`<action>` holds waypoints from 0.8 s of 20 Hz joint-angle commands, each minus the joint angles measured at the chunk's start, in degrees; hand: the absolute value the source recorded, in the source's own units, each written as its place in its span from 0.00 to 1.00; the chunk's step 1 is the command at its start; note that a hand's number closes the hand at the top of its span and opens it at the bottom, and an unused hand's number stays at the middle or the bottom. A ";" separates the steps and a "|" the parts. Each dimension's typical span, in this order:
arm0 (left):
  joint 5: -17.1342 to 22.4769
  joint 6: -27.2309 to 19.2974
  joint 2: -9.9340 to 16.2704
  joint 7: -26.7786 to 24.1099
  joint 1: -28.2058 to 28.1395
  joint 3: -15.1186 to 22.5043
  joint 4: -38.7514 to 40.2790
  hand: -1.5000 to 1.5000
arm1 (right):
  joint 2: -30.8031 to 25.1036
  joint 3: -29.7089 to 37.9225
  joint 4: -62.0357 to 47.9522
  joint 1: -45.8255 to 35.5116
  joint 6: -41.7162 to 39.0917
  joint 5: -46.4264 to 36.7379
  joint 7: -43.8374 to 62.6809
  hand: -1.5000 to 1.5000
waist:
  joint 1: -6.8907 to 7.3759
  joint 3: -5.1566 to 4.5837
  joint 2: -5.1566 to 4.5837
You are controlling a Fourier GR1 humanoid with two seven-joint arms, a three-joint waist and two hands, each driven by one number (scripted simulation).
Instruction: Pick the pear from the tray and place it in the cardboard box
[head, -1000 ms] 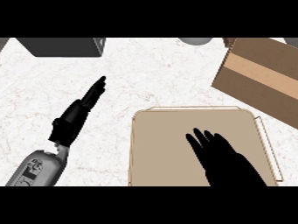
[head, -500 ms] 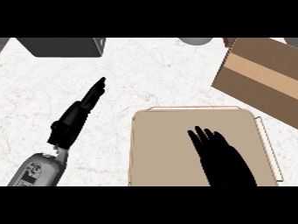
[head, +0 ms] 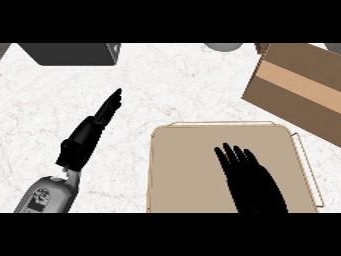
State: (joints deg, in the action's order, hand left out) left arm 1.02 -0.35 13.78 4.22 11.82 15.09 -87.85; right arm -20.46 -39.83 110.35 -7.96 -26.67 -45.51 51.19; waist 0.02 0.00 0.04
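Well, my right hand (head: 250, 177) lay flat over the tan tray (head: 180, 170), with its fingers straight and slightly spread, pointing away from me. I could not see the pear; my hand may have hidden it. My left hand (head: 92, 132) was off to the side above the white surface (head: 180, 85), fingers straight and pressed together. The cardboard box (head: 309, 92) sat past the tray's far right corner. A dark grey block (head: 73, 53) stood at the far edge.

Single head view, steep downward look at counter (head: 173, 90); forearms enter from lower edge.
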 commanded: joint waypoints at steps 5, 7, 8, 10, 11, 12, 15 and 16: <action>-3.11 1.28 -2.46 2.52 -2.38 -0.54 -4.18 0.50 | 0.67 3.18 -2.34 4.04 -2.94 -2.67 -3.35 0.00 | -0.04 0.01 0.03; -2.45 3.80 -2.45 -2.64 -1.42 -3.29 1.82 0.50 | 4.70 2.79 -5.37 2.49 -3.61 -3.95 -2.76 0.00 | -0.05 -0.01 -0.04; -0.97 4.21 -1.41 3.83 -0.52 -4.43 -4.26 0.50 | 2.93 2.45 -6.10 4.18 -1.44 -5.29 -5.08 0.00 | 0.01 0.01 0.01; -2.44 4.72 -3.08 -0.97 0.38 -4.84 2.72 0.50 | 2.88 3.83 -3.51 4.99 -5.11 -4.58 -3.93 0.00 | -0.18 -0.01 -0.03; -3.59 4.90 -3.29 -0.37 -1.73 -4.08 -0.71 0.50 | 4.82 5.54 -4.24 3.02 -7.05 -4.48 -3.66 0.00 | -0.03 0.00 -0.01; -2.75 5.15 -2.98 2.95 1.73 -5.52 -0.80 0.50 | 6.64 2.07 -7.06 3.80 -3.79 -7.20 -3.46 0.00 | -0.05 0.00 -0.02; -4.56 4.87 -4.79 0.73 -2.49 -4.26 -1.55 0.50 | 6.98 3.34 -8.77 4.24 -3.84 -8.42 -5.65 0.00 | 0.02 0.00 -0.02; -7.03 2.94 -6.11 -2.02 -3.62 -2.49 -0.90 0.50 | 3.49 6.31 -8.36 4.90 -4.09 -7.02 -8.46 0.00 | -0.03 0.00 -0.02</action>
State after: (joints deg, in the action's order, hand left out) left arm -3.37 3.46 9.42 4.55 10.25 11.57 -88.84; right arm -16.03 -35.70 103.92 -3.58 -30.29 -51.89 45.34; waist -0.03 0.00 0.03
